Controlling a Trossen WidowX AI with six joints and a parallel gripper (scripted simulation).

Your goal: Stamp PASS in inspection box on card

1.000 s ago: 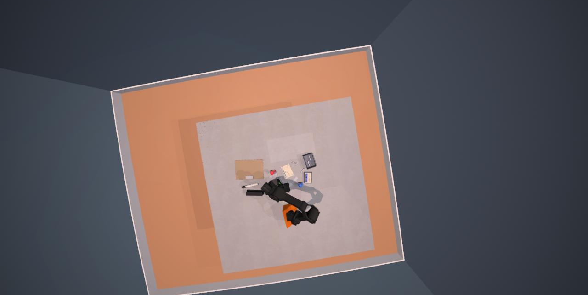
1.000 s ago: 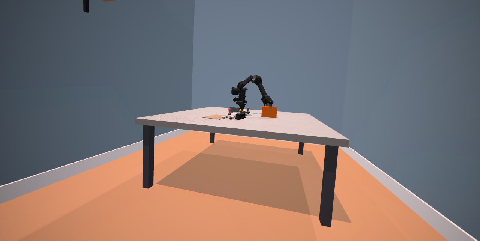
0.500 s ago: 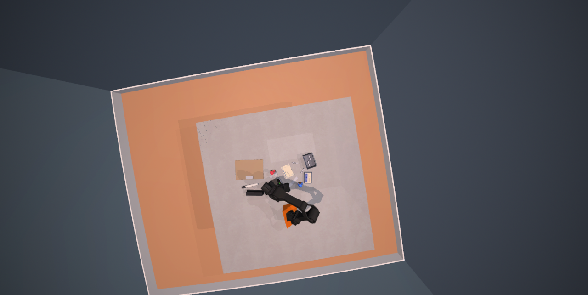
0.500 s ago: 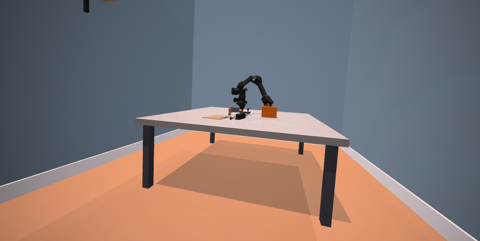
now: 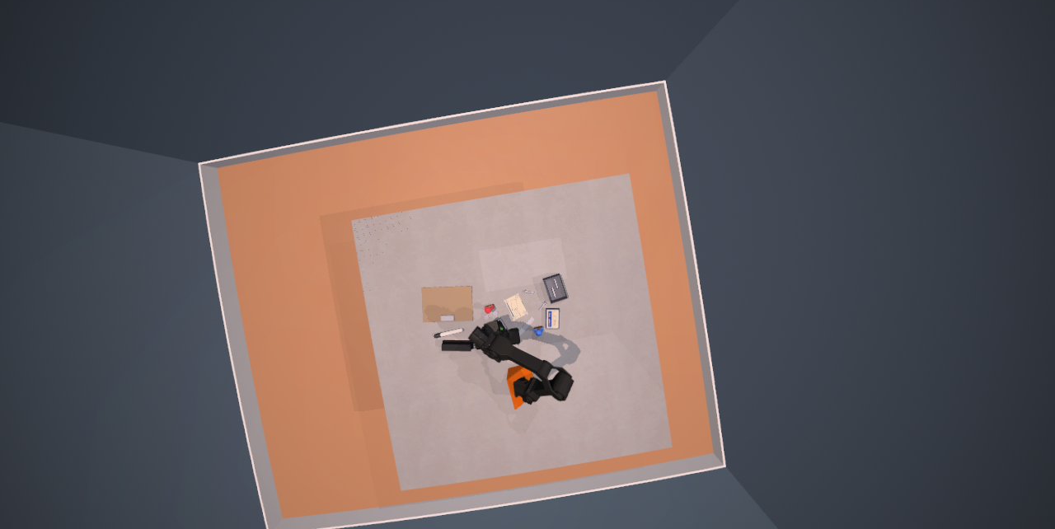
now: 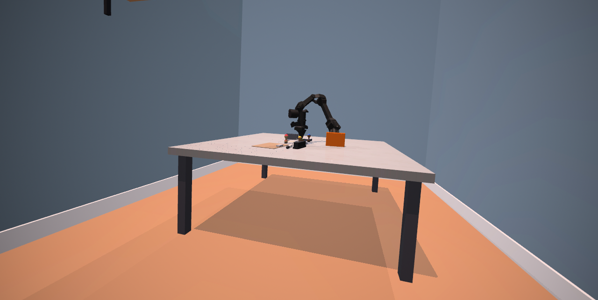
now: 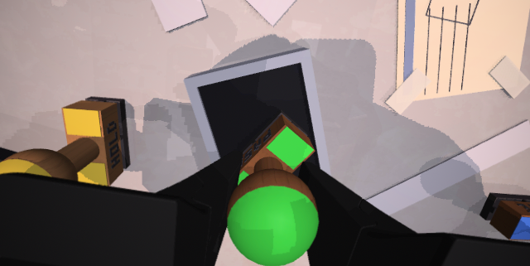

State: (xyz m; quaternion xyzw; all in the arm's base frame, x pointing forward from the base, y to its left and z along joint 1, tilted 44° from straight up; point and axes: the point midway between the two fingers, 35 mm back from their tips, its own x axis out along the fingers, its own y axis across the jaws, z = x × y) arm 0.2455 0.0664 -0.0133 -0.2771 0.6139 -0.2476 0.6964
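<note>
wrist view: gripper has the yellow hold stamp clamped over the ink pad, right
Not quite. The gripper is shut on the green stamp, held over the ink pad. The yellow HOLD stamp stands free on the bench, left of the pad. The wrist view shows it.

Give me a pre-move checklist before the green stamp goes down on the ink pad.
1. Hand shut on the green-knobbed stamp: ok.
2. Stamp block over the dark ink pad: ok, over its near right part.
3. Stamp face touching the pad: cannot tell.
4. Stamp block square to the pad: not ok, it sits turned.
5. Yellow HOLD stamp apart from the pad: ok.
6. Card in view, its box unprinted: cannot tell, only partly seen.
</note>
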